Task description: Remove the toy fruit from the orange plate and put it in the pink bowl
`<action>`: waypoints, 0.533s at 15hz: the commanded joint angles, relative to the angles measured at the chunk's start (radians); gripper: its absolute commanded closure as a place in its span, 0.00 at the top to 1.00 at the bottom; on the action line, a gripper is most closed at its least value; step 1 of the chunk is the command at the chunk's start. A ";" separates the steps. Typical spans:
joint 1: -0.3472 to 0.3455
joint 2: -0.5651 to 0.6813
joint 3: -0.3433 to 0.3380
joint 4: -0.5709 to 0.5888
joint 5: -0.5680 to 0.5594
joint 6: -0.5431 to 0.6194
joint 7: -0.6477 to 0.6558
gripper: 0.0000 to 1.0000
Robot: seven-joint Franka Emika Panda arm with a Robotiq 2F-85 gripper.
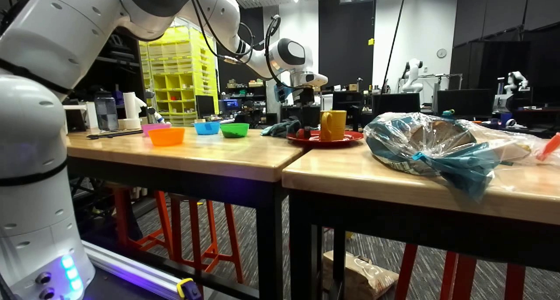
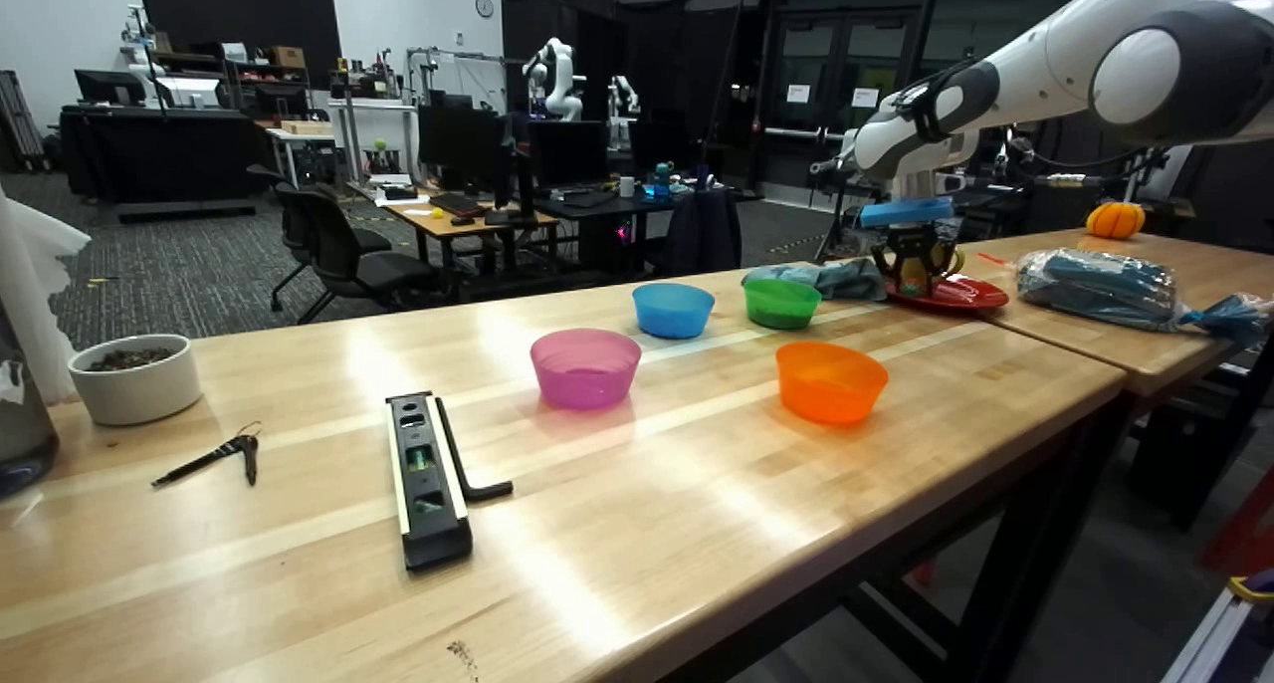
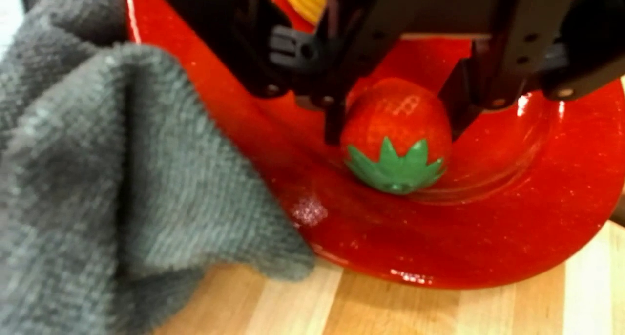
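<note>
The toy fruit, a red strawberry with green leaves (image 3: 398, 122), rests on a glossy plate that looks red (image 3: 468, 249). The plate also shows in both exterior views (image 1: 356, 136) (image 2: 967, 293). My gripper (image 3: 395, 136) comes in from the top of the wrist view, one finger on each side of the strawberry. Both pads appear to touch it, so the gripper looks shut on it, low over the plate. The pink bowl (image 2: 585, 379) stands on the table and holds nothing visible; it is partly hidden behind the orange bowl in an exterior view (image 1: 152, 127).
A yellow mug (image 1: 335, 126) stands on the plate beside the gripper. A grey cloth (image 3: 180, 178) lies against the plate's rim. Orange (image 2: 831, 389), green (image 2: 781, 307) and blue (image 2: 674, 315) bowls stand between plate and pink bowl. A plastic-wrapped package (image 1: 420, 144) lies near the plate.
</note>
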 commanded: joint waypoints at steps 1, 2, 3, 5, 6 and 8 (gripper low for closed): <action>-0.012 -0.001 0.007 0.032 0.039 -0.035 -0.036 0.22; -0.012 -0.008 0.008 0.030 0.046 -0.034 -0.043 0.22; -0.014 -0.018 0.010 0.028 0.055 -0.030 -0.060 0.22; -0.015 -0.040 0.011 0.025 0.065 -0.026 -0.099 0.22; -0.015 -0.052 0.011 0.023 0.068 -0.024 -0.118 0.22; -0.013 -0.078 0.010 0.019 0.067 -0.020 -0.162 0.22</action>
